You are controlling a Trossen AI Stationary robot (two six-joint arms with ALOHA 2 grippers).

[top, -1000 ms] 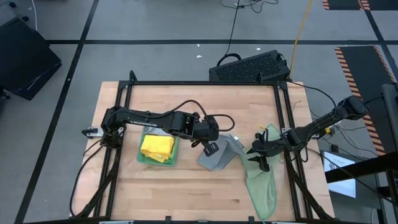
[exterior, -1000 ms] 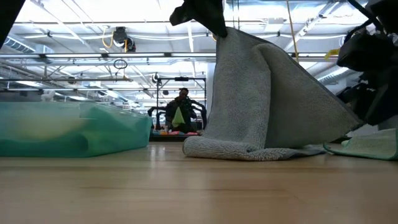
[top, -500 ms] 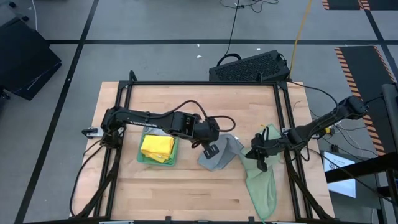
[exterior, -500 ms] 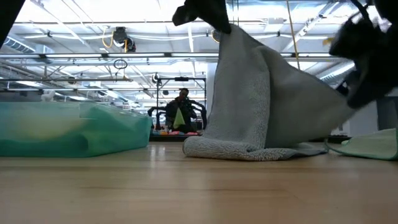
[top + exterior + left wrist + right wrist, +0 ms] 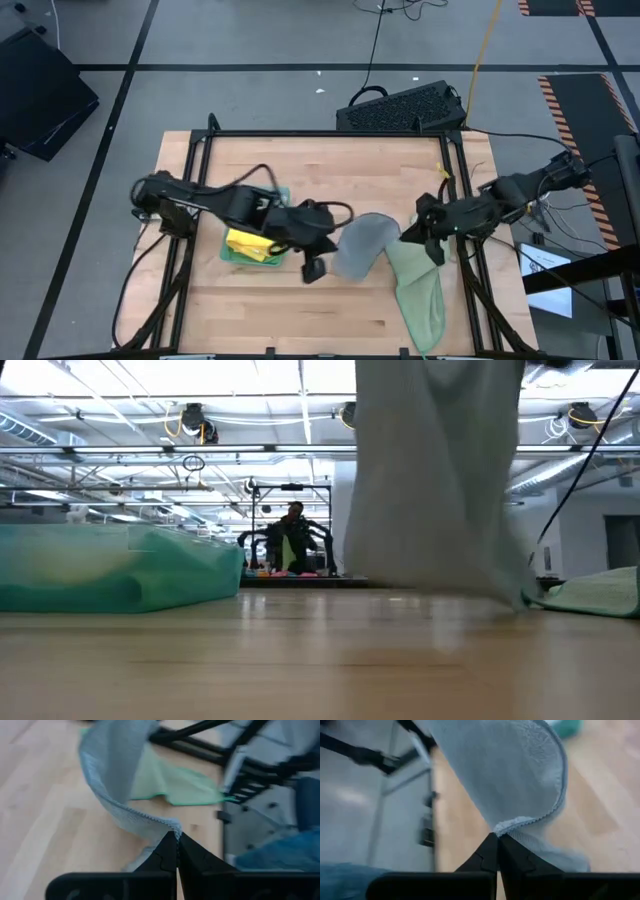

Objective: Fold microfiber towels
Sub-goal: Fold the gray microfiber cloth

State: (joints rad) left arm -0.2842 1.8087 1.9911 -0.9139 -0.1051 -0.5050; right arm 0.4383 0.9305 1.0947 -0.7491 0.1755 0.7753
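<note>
Your right gripper (image 5: 411,236) has clamped the grey towel (image 5: 362,243) since a second ago, and your left gripper (image 5: 322,262), pinching its other corner, has lifted it off the table (image 5: 330,170), slung between them.

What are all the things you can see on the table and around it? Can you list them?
grey towel: one, grey, lifted over the table's middle, pinched at two corners.
pale green towel: one, right side, hanging over the table edge.
yellow towel: one, folded in the green bin.
green bin: teal-green, left of middle.
table: one, light wood.
case with a handle: one, black, on the floor behind the table.
left gripper: shut on the grey towel.
right gripper: shut on the grey towel.
</note>
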